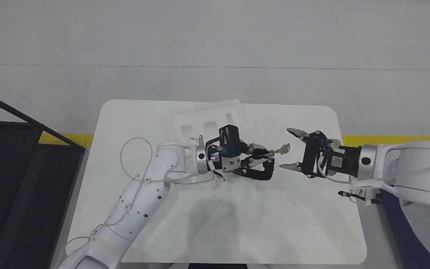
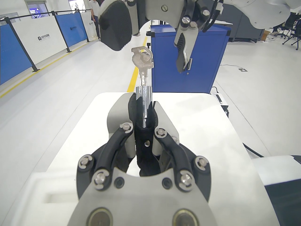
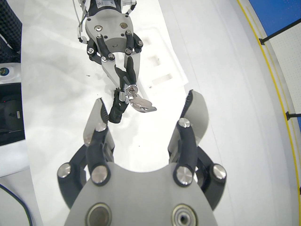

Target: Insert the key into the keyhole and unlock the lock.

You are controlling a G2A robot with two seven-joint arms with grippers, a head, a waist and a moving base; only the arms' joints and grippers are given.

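The first half of the job looks done. The key [image 2: 142,58] already sits with its blade in the keyhole [image 3: 130,90] of the shiny metal lock [image 2: 144,96], and only its flat head sticks out.

The left end effector [image 2: 143,109] is pinching the lock body between its dark pads. In the top view it holds the lock near the middle of the counter [image 1: 201,228], with a white foam tray [image 1: 201,118] at about 11 o'clock from it.

The right end effector [image 3: 145,105] is at 3 o'clock from the lock and points back toward it. Its fingers are spread wide on either side of the key head, close to it but not touching.

What is left, as I judge it, is to close on the key head and turn it. Nothing shows whether the lock has been released yet.
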